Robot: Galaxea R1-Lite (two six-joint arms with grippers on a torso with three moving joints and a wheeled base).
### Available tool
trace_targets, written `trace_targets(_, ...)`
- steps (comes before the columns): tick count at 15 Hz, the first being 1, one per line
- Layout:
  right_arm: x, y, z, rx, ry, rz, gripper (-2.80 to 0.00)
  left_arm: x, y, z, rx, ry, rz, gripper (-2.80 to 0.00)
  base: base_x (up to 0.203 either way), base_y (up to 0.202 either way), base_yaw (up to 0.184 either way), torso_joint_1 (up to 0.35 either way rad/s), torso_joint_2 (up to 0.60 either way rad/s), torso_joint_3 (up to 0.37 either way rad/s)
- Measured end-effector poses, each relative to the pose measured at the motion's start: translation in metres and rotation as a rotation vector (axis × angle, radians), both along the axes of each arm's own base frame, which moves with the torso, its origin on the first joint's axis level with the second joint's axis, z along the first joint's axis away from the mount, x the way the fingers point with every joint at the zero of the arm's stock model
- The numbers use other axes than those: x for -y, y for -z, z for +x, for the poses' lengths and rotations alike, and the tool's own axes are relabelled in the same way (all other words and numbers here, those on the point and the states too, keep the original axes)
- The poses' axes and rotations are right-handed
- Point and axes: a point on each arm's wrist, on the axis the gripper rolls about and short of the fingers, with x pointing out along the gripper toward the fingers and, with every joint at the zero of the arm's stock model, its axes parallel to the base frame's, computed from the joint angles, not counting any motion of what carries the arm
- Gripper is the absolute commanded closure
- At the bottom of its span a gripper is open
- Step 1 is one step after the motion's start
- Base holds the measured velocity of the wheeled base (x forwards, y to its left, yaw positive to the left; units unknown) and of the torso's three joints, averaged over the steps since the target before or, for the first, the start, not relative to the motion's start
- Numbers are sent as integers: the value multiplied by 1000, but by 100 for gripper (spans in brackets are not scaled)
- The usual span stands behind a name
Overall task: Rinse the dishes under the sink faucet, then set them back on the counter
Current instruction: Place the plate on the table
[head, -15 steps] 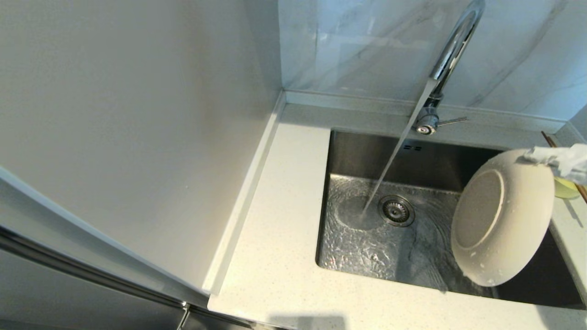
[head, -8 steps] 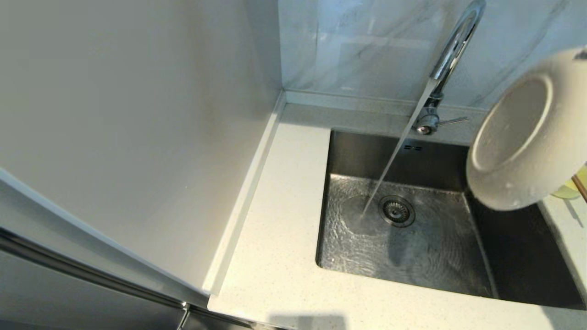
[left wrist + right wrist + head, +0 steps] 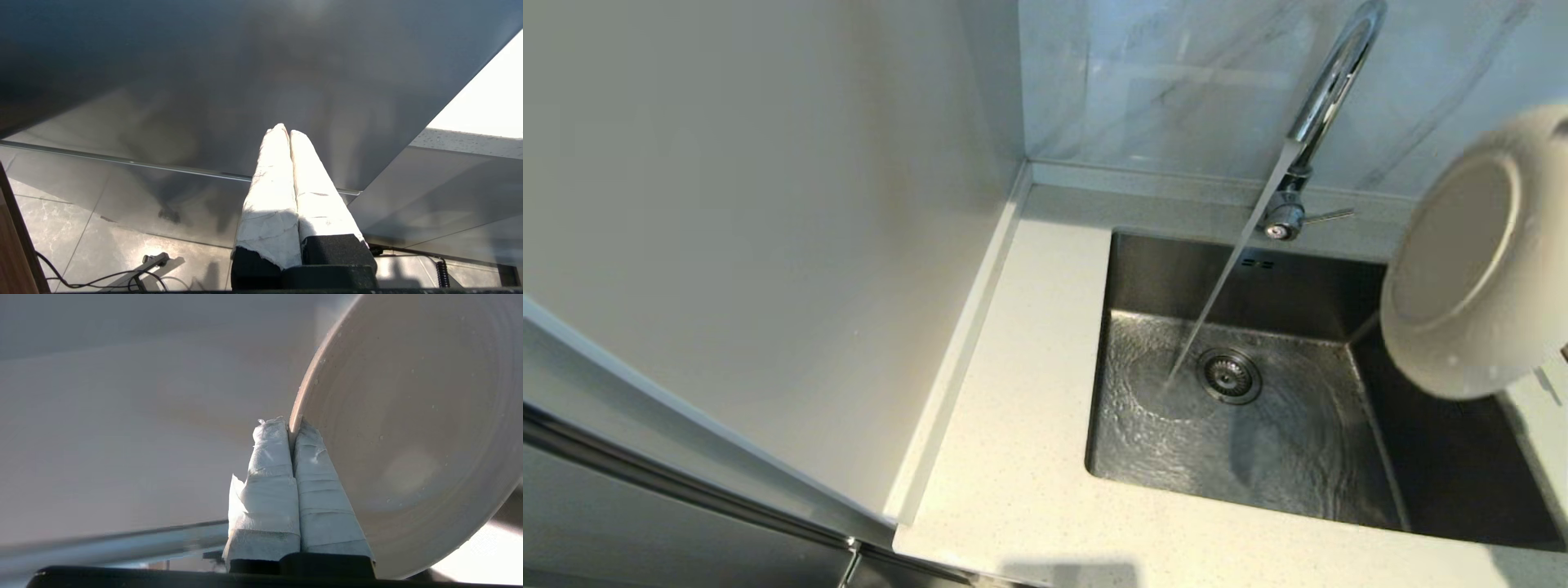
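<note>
plate point(image 3: 408, 437) rim pinched in right claw point(image 3: 292, 426)

Cream plate point(image 3: 1474, 269), steel sink point(image 3: 1233, 441), speckled white counter point(image 3: 1013, 425).

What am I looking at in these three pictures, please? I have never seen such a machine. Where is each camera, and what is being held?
This is a robot with two arms, each ending in a grasping tool with two white-wrapped fingers. One picture comes from a camera on its head, looking down at a kitchen corner. There you see the cream counter, the steel sink with its drain strainer, and the chrome faucet, which is running water into the basin. At the right edge, a cream-white plate hangs tilted in the air over the sink's right side, with water drops on it.

The other two pictures come from cameras on the wrists, behind the fingers. The right tool pinches the plate's rim. The left tool is shut and empty, parked below the counter, away from the work.
</note>
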Motion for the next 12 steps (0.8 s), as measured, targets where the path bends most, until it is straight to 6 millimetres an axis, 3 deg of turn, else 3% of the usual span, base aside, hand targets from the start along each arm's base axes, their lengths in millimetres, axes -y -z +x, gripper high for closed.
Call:
trace_targets(1,3,31,11,-92,15,-10,0,0,0,0,0,0,0,0,0,0,0,0,0,0)
trace_targets(3,5,72,19,-212,33,-28,0,0,0,0,0,0,0,0,0,0,0,0,0,0)
trace_targets(5,6,77,19,-248,50,-45,0,0,0,0,0,0,0,0,0,0,0,0,0,0)
trace_targets(9,2,7,0,-64,87,-155,0,0,0,0,0,0,0,0,0,0,0,0,0,0)
trace_targets(12,-3,-25,-27,6,119,-301,0,0,0,0,0,0,0,0,0,0,0,0,0,0)
